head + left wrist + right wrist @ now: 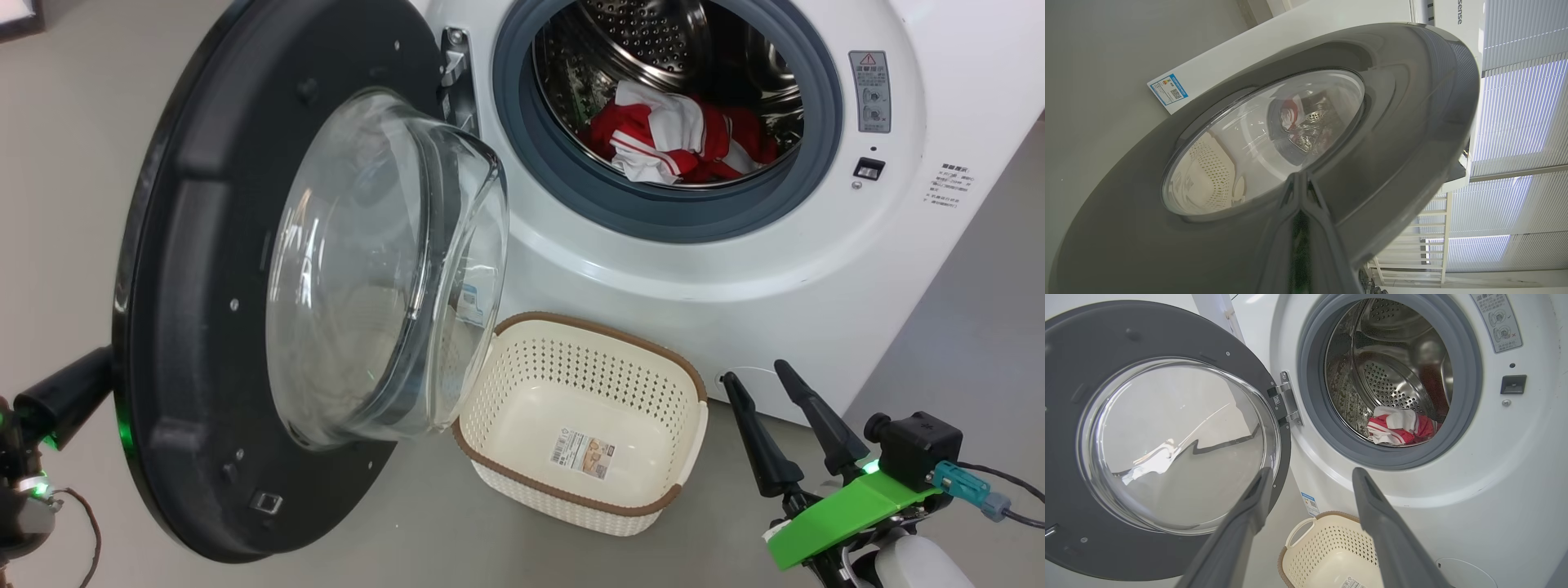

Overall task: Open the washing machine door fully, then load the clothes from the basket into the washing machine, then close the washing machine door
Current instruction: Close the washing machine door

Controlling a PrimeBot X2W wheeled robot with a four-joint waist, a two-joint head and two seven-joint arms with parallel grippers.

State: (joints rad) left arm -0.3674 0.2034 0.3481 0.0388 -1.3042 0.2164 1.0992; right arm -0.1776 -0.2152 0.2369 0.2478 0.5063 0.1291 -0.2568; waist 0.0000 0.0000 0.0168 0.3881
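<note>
Clothes (678,139) in drum (653,41), upper right; basket (588,325) bare. My left claw (1300,192) clenched, tip on outer face of door (204,245), lower left, likely to push shut. Right claw (755,376) spread, idle.

Smooth grey floor (416,523), the white washing machine (735,269) standing on it at the back, a cream perforated basket (571,376) (brown rim, product sticker on its bottom) set upright on the floor just before the machine's lower front
</note>
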